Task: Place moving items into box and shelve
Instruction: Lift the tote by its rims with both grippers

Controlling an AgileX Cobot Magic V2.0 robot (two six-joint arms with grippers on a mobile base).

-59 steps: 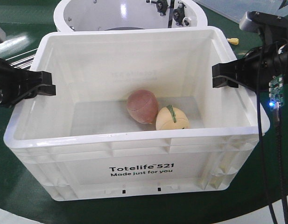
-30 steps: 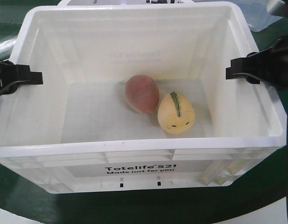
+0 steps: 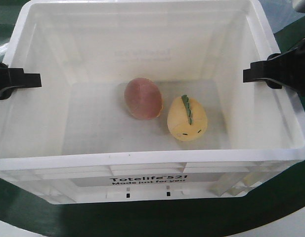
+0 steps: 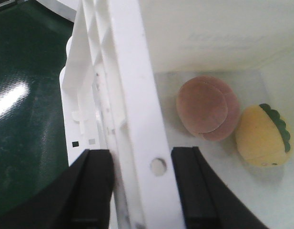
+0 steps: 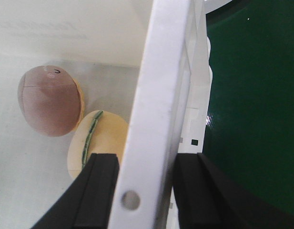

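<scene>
While the left gripper (image 4: 141, 187) clamps one box (image 3: 142, 159) rim, the right gripper (image 5: 147, 191) clamps the opposite rim.

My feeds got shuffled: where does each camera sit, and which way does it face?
Front-facing: high, looking down into the white tote; left gripper and right gripper at its sides.
Left wrist: looks along the left rim; fingers straddle it.
Right wrist: likewise, right rim.
Shared: all show the reddish-brown toy and yellow toy.
</scene>
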